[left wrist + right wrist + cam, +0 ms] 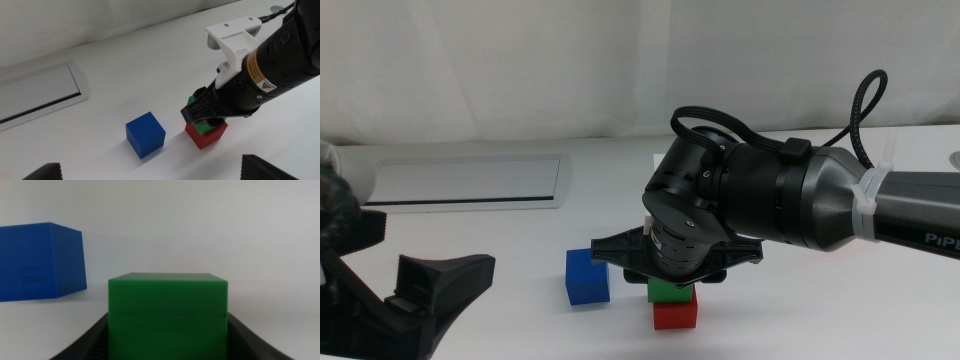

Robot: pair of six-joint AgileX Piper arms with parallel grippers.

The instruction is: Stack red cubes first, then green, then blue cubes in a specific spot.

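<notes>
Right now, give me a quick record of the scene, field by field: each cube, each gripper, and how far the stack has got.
red cube: on the white table, bottom of the stack
green cube: on top of the red cube, between the right gripper's fingers
blue cube: alone on the table beside the stack, untouched
right gripper: over the stack, closed on the green cube
left gripper: waiting at the near left edge, open, holding nothing
grey panel: farther back on the left
stack progress: two of three, blue left
</notes>
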